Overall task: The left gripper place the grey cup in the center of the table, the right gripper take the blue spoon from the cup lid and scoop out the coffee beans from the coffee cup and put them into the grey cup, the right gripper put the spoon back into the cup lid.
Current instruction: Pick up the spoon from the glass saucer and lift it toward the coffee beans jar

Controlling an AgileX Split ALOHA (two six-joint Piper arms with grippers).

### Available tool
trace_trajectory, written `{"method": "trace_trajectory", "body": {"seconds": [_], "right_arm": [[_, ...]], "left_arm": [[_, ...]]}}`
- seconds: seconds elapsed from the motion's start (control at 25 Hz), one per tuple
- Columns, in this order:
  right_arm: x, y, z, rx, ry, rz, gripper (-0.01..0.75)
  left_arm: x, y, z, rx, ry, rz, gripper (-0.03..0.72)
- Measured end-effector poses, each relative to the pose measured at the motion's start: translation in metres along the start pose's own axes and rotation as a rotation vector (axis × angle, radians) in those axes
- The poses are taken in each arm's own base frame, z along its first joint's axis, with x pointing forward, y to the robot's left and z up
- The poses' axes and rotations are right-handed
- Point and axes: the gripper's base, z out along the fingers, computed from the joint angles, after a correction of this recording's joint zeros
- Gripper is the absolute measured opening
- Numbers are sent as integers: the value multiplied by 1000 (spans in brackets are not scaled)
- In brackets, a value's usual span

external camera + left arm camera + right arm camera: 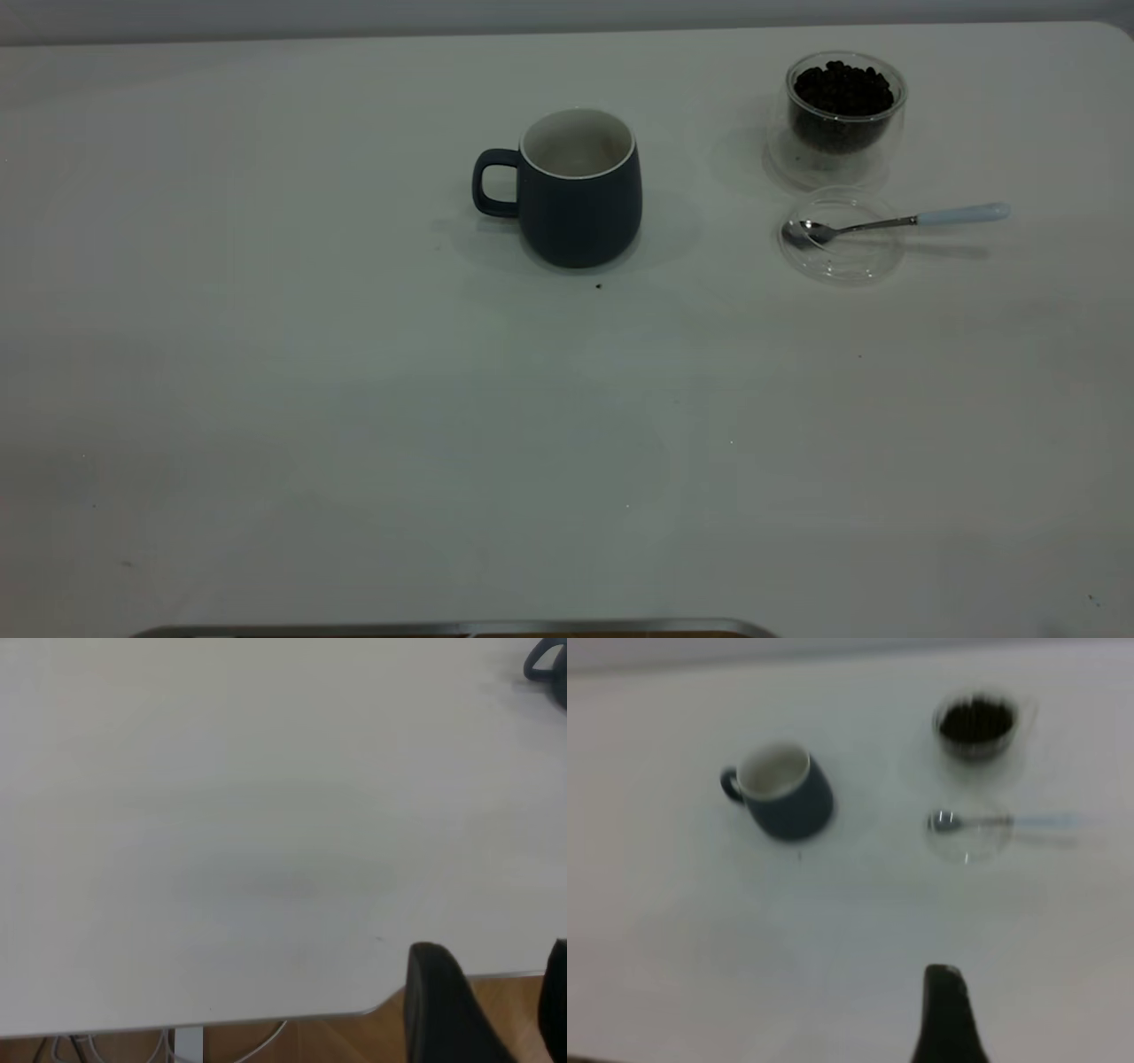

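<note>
The grey cup (580, 190) stands upright on the table (354, 399), at the middle towards the back, with its handle pointing left and nothing visible inside. To its right the coffee cup (842, 120) holds the coffee beans (842, 89). Just in front of it the blue spoon (895, 221) rests with its bowl in the cup lid (842, 252) and its handle pointing right. Neither arm shows in the exterior view. My left gripper (496, 1001) hangs half open over a table corner, far from the grey cup (545, 660). Only a dark part of my right gripper (948, 1019) shows, well short of the blue spoon (992, 822).
A grey metal edge (443, 629) runs along the bottom of the exterior view. In the left wrist view, wooden floor (354, 1041) and cables (106, 1050) lie beyond the table's rounded corner. A few dark specks dot the tabletop near the grey cup.
</note>
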Motion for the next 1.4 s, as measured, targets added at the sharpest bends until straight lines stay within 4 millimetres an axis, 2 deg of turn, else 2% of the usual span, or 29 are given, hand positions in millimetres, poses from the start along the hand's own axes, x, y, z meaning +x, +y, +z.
{"method": "trace_trajectory", "body": {"seconds": [0.2,0.56,0.68,0.84,1.0,1.16,1.24,1.4], "right_arm": [[-21,-14,63,-6,162,27,598],[-41,-51,187,20,309,-32,593],[-53,-62,226,18,344,-32,593],[-61,-94,275,-20,437,65,593],[-56,-150,304,-78,517,214,593],[-46,-193,318,-83,516,292,592],[-39,-205,324,-100,512,319,592],[-19,-210,341,-186,535,367,592]], "left_arm": [[0,0,0,0,0,0,338],[0,0,0,0,2,1,338],[0,0,0,0,2,1,338],[0,0,0,0,2,1,338],[0,0,0,0,2,1,338],[0,0,0,0,2,1,338],[0,0,0,0,2,1,338],[0,0,0,0,3,1,338]]}}
